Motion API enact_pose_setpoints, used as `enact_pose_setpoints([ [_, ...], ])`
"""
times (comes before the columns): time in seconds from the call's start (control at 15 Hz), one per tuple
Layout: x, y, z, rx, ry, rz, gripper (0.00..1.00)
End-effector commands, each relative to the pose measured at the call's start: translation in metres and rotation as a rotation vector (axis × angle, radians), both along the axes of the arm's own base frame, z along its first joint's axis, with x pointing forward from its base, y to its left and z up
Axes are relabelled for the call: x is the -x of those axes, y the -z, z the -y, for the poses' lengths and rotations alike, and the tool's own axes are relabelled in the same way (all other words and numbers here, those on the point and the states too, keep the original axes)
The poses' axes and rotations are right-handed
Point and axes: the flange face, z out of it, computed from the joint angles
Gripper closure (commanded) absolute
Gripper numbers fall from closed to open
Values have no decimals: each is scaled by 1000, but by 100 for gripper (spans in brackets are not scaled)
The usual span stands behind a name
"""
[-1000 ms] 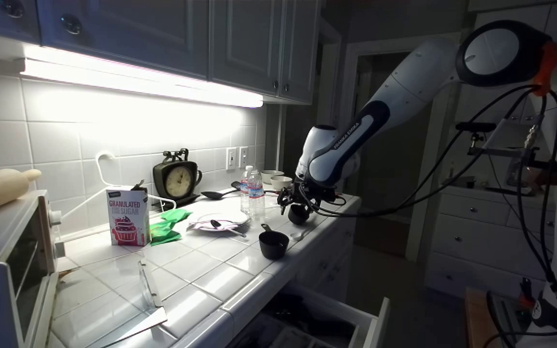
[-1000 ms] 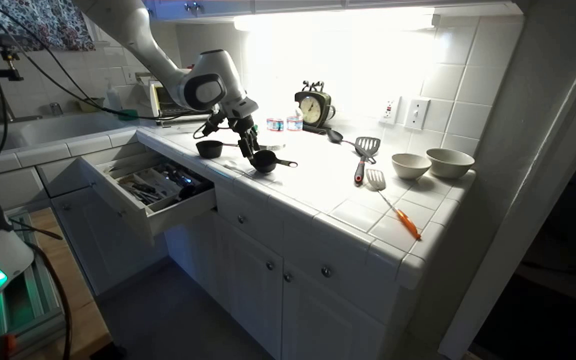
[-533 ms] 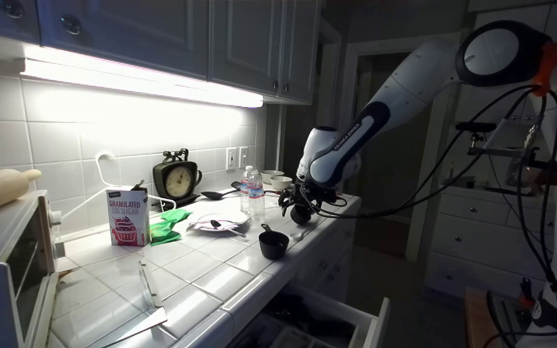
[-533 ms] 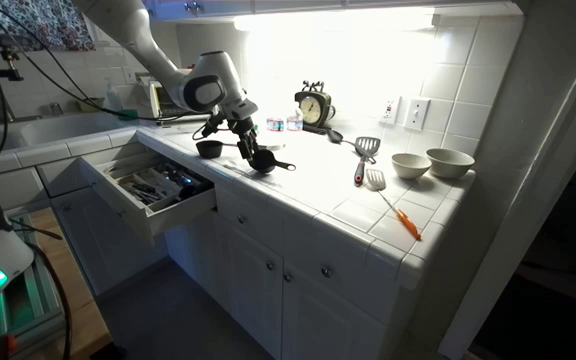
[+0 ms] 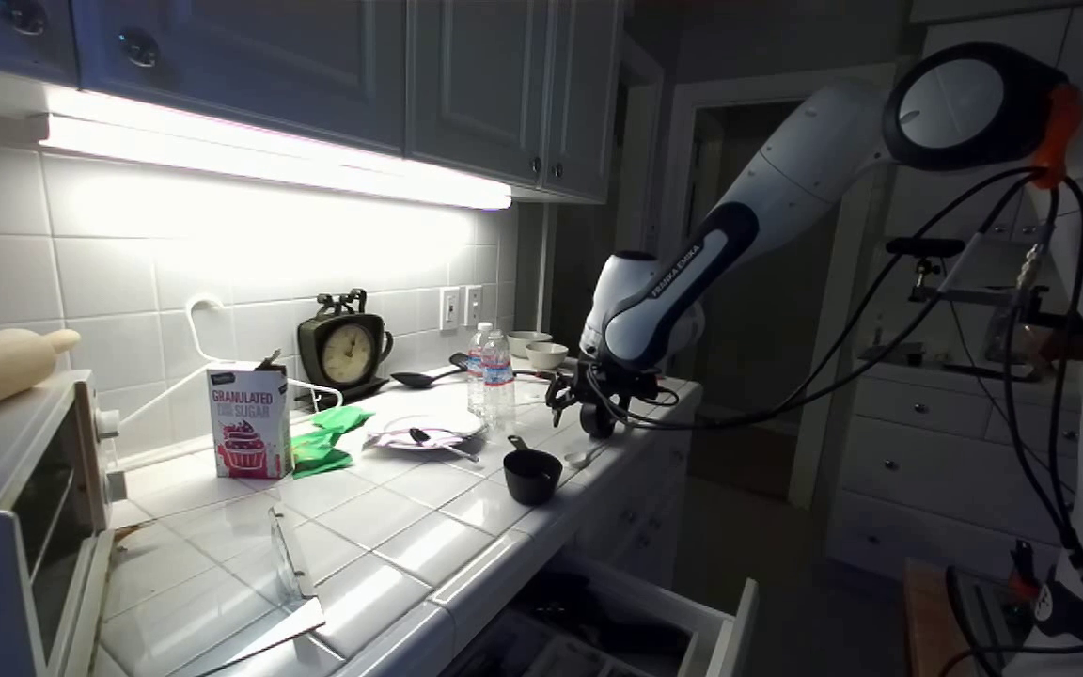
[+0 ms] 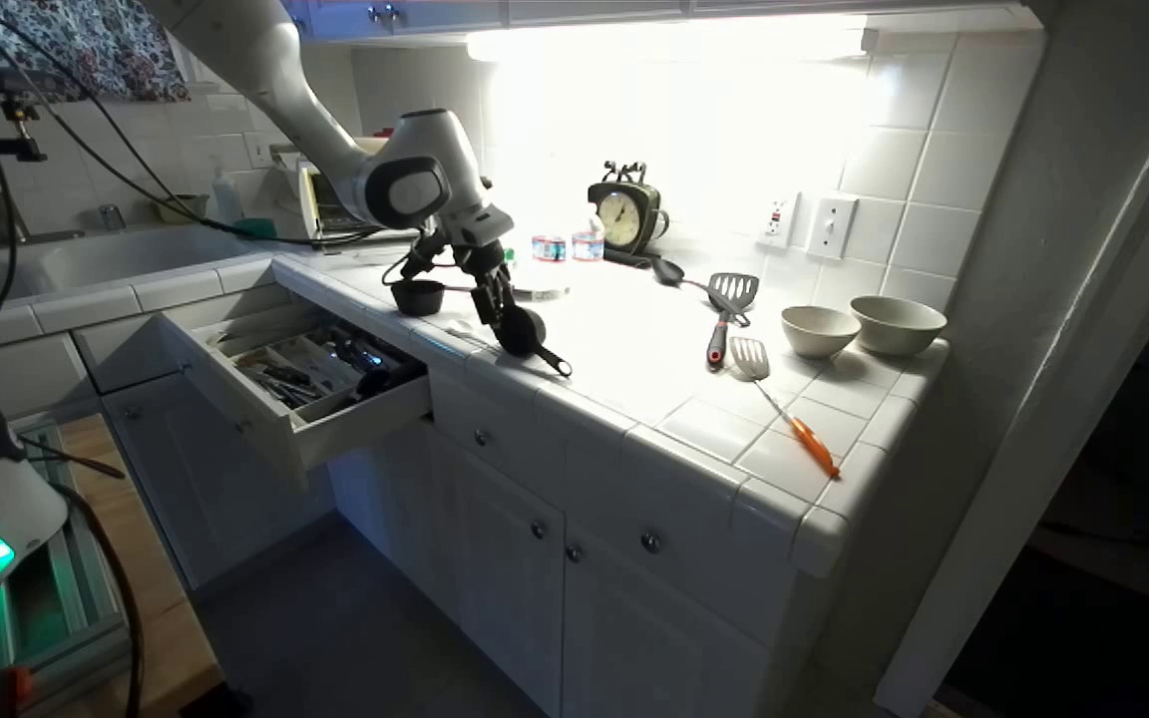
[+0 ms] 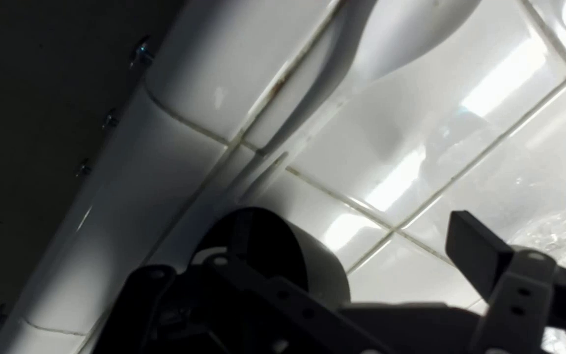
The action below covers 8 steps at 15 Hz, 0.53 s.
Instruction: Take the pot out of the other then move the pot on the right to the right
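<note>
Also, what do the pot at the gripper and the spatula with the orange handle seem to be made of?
Pot: coated metal or plastic, I cannot say which; dark, smooth, with a soft satin sheen outside.
Spatula head: probably bare metal, pale grey and slotted; handle perhaps plastic, smooth, bright orange.

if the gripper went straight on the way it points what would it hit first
Likely the tilted black pot, which it may already touch; then the white tiled counter, though depth is unclear.

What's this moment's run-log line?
gripper: open | tilted pot: one finger at its mouth, not gripped | other pot: upright, apart
</note>
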Motion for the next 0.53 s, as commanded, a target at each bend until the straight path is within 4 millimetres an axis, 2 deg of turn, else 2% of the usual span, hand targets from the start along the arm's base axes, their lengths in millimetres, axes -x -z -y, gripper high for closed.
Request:
enact_pose_setpoints([
  [0.0, 2, 2, 3, -13, 0, 6, 0],
  [0.47, 8, -9, 4, -7, 4, -20, 0],
])
